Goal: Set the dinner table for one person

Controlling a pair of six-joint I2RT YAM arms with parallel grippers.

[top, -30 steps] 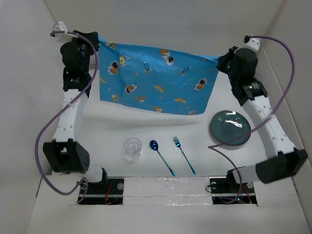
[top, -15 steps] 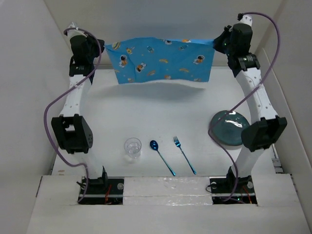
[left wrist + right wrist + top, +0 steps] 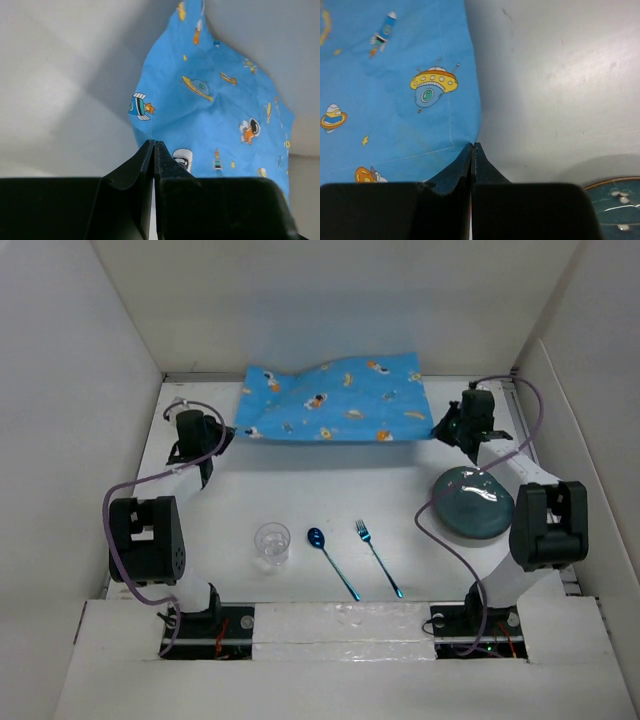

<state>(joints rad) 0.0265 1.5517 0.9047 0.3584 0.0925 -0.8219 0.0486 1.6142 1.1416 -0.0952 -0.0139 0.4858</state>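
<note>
The blue cartoon-print placemat (image 3: 330, 400) is spread low over the far part of the white dinner table (image 3: 320, 490), its back edge rumpled. My left gripper (image 3: 232, 433) is shut on its near left corner, and the left wrist view shows the closed tips (image 3: 153, 143) pinching the cloth (image 3: 210, 120). My right gripper (image 3: 437, 430) is shut on the near right corner, with the pinched tips (image 3: 472, 146) at the hem of the mat (image 3: 395, 100).
A dark teal plate (image 3: 472, 502) lies just below the right gripper, and its rim shows in the right wrist view (image 3: 615, 200). A clear glass (image 3: 271, 543), a blue spoon (image 3: 330, 560) and a blue fork (image 3: 378, 558) sit in a row near the front. White walls enclose the table.
Both arms have reached toward the back and come down. The placemat, held up hanging a second ago, now lies low over the far part of the table, both corners still gripped.
</note>
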